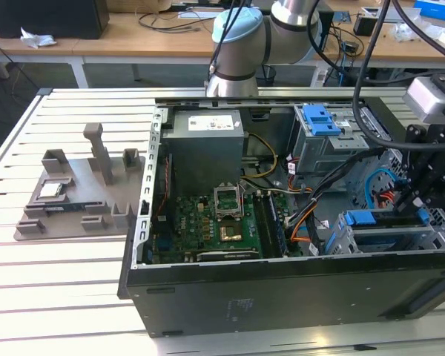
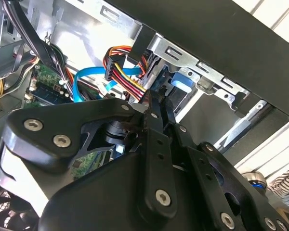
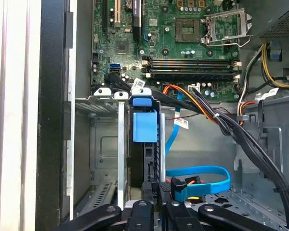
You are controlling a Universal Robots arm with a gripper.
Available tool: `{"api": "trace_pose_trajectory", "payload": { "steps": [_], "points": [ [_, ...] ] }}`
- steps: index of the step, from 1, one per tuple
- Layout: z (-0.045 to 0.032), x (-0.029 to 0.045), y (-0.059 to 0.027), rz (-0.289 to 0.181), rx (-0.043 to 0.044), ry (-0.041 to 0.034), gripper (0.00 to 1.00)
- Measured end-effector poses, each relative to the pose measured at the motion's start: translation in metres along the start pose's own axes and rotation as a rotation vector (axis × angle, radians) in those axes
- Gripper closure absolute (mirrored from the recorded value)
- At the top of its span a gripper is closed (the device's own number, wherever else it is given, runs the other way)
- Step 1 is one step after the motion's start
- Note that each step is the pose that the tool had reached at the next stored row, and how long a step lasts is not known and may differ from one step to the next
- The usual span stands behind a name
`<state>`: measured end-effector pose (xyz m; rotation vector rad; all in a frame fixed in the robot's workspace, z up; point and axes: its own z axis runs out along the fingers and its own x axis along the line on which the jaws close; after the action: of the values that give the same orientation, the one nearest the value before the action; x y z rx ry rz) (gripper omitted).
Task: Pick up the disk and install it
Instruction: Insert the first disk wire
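On the left of the exterior view lies the grey tray (image 1: 67, 194) on the bench (image 1: 52, 297); the open computer case (image 1: 282, 289) fills the middle. At lower right my jaws (image 1: 414, 194) are closed and pressed against the end of the disk (image 1: 389, 219), seated edgewise in its bay. I judge it needs straight, even pressure along the rails. The disk's far end is hidden.

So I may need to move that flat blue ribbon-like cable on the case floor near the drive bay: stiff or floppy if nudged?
Probably floppy. The flat blue cable lies in a loose curved loop, so it should bend rather than resist. It looks thin and light, likely springing back partway. Its far end seems plugged in near the black tool, so it would likely swing, not slide free.
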<state>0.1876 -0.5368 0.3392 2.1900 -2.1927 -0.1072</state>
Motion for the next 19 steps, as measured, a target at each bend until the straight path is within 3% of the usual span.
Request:
{"api": "trace_pose_trajectory", "payload": {
  "steps": [9, 14, 19],
  "points": [
    [-0.0003, 0.0, -0.003, 0.0, -0.0009, -0.0007, 0.83],
    [0.0056, 0.0002, -0.0042, 0.0, -0.0117, 0.0007, 0.83],
    [0.0076, 0.0001, -0.0044, 0.0, -0.0123, -0.0032, 0.82]
  ]
}}
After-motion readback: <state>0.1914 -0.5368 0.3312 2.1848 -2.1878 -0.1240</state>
